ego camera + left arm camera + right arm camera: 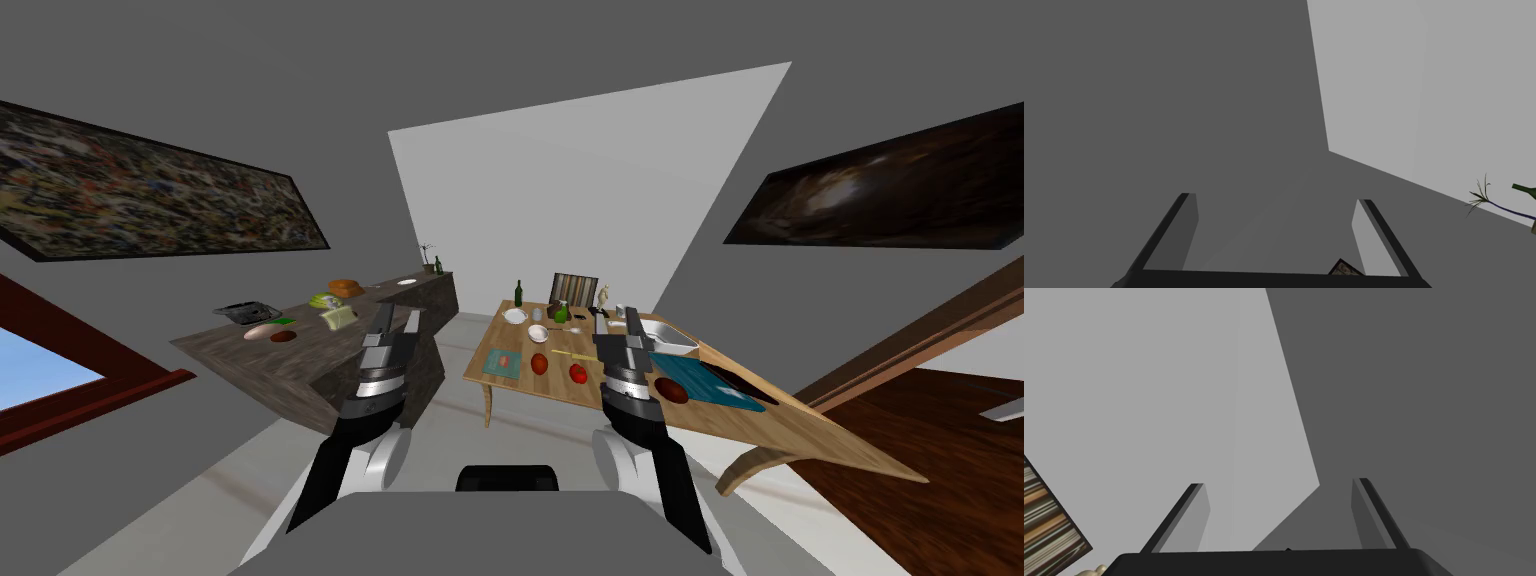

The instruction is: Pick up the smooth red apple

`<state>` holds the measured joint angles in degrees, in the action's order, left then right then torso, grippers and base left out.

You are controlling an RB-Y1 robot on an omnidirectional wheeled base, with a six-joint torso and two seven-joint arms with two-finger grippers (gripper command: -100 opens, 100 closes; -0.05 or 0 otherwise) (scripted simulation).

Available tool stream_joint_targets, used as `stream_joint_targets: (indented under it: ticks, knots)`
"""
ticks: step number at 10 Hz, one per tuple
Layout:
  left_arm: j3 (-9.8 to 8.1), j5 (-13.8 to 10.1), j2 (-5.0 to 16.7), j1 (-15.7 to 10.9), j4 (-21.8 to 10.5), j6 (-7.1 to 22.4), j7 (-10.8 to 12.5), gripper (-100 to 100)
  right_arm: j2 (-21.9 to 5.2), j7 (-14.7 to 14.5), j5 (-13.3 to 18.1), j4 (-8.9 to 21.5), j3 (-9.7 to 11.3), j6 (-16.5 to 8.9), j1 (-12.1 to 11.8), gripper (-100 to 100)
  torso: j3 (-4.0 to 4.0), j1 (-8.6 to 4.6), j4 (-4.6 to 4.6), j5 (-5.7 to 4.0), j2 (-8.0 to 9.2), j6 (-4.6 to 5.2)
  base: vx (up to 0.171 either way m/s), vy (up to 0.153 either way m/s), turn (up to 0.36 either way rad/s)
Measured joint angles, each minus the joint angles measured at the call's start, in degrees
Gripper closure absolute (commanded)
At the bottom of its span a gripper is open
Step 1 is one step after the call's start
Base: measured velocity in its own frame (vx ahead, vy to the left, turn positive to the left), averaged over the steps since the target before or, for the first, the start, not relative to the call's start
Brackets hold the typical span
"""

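Note:
Two round red apples lie side by side on the wooden table (800,420), one (540,364) nearer the table's left edge and the other (577,373) just right of it; I cannot tell which is the smooth one. A darker red round thing (672,390) rests on a teal mat (715,385). My right gripper (616,322) (1279,482) is raised over the table, beyond and right of the apples, and stands open with nothing in it. My left gripper (397,316) (1274,197) is held up over the dark counter's edge, also open with nothing in it.
A dark counter (300,375) with several dishes and food items stands to the left. On the table are a green bottle (518,292), white bowls (538,333), a white tray (668,338) and a small teal mat (503,362). A striped chair back (573,288) stands behind it. Grey floor runs between counter and table.

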<state>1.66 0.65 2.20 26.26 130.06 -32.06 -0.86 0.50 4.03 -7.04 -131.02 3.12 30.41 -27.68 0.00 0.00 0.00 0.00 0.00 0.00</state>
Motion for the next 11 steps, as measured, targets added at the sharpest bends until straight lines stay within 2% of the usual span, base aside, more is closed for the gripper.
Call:
stream_joint_targets:
  ticks: [4, 5, 7, 8, 9, 10, 11]
  knots:
    - [0.00, 0.00, 0.00, -0.01, 0.00, 0.00, 0.00, 0, -6.05, 0.16, 0.97, 3.35, 1.89, 0.15, -0.20, -100, 0.11, -0.19, 0.04, -0.04, 0.19, 0.00, -0.045, -0.044, 0.036]
    - [0.00, 0.00, 0.01, -0.01, 0.00, 0.00, 0.00, 0, -7.54, -0.03, 1.49, 4.90, 2.66, -0.62, 1.01, -100, 0.11, -0.25, 0.04, -0.06, 0.20, -0.01, -0.052, -0.066, 0.066]
    - [0.00, 0.00, 0.01, -0.01, 0.00, 0.00, 0.00, 0, -11.12, 0.13, 2.48, 7.77, 4.68, -0.63, 0.39, -100, 0.12, -0.25, 0.04, -0.06, 0.20, 0.00, -0.044, -0.050, 0.043]
    - [0.00, 0.00, 0.00, 0.00, 0.00, 0.00, 0.00, 0, -12.33, 0.13, 2.76, 8.22, 5.23, -0.85, 0.23, -100, 0.09, -0.20, 0.04, -0.05, 0.15, 0.01, -0.047, -0.039, 0.051]
    - [0.00, 0.00, 0.00, -0.01, 0.00, 0.00, 0.00, 0, -14.16, 0.25, 3.08, 9.51, 5.88, -0.88, 0.22, -100, 0.10, -0.19, 0.04, -0.05, 0.17, 0.00, -0.067, -0.056, 0.088]
    - [0.00, 0.00, 0.01, -0.01, 0.00, 0.00, 0.00, 0, -15.42, -0.06, 4.02, 11.92, 7.57, -0.66, 0.64, -100, 0.12, -0.22, 0.05, -0.06, 0.22, -0.01, -0.047, -0.044, 0.033]
    - [0.00, 0.00, 0.00, 0.00, 0.00, 0.00, 0.00, 0, -16.66, -0.05, 4.21, 12.42, 7.94, -1.10, 0.76, -100, 0.11, -0.20, 0.05, -0.05, 0.18, 0.01, -0.045, -0.043, 0.057]
